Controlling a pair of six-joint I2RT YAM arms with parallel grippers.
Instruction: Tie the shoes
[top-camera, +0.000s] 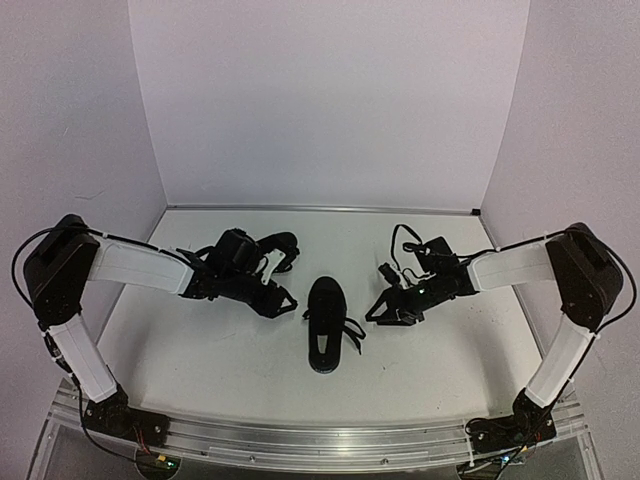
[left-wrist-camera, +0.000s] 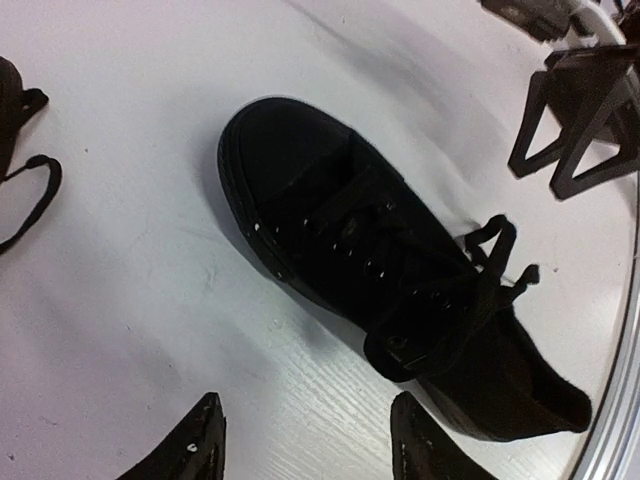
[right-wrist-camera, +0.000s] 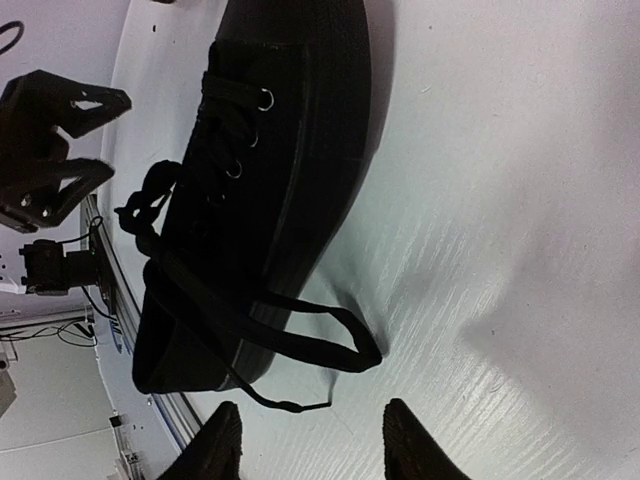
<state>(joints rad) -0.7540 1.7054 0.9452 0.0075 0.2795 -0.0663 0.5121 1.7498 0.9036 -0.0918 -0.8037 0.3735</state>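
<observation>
One black shoe (top-camera: 325, 322) lies in the middle of the table, toe toward the back, with its laces (top-camera: 352, 333) spilling off to its right. My left gripper (top-camera: 281, 301) hovers just left of it, open and empty. The left wrist view shows this shoe (left-wrist-camera: 400, 290) beyond the gripper (left-wrist-camera: 310, 440), whose jaws stand apart over bare table. My right gripper (top-camera: 385, 310) sits just right of the shoe, also open. In the right wrist view a lace loop (right-wrist-camera: 320, 340) lies on the table in front of the gripper (right-wrist-camera: 315, 445), untouched. A second shoe (top-camera: 284, 247) lies behind the left wrist, partly hidden.
White walls enclose the table at the back and both sides. A metal rail (top-camera: 320, 440) runs along the near edge with both arm bases on it. A loose lace (left-wrist-camera: 30, 200) from the second shoe trails on the table left of the left gripper's view.
</observation>
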